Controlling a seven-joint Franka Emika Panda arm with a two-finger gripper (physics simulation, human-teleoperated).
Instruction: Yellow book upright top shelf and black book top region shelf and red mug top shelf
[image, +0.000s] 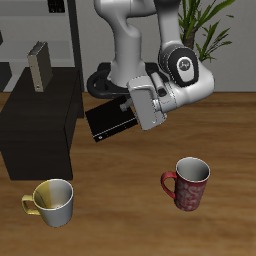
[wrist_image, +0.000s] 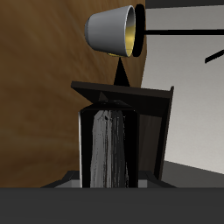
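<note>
My gripper (image: 129, 108) is shut on the black book (image: 108, 122), which hangs tilted in the air beside the shelf (image: 40, 125), lower than its top. In the wrist view the black book (wrist_image: 131, 101) fills the middle, with its grey-streaked side toward the camera. The yellow book (image: 40, 66) stands upright on the shelf's flat top, toward the back. Down on the table near the front edge, the red mug (image: 188, 185) stands upright, well apart from the gripper.
A white-and-yellow mug (image: 52, 201) stands near the table's front edge, in front of the shelf; it also shows beyond the held book as the mug (wrist_image: 114, 31). A potted plant (image: 212, 25) is behind the robot.
</note>
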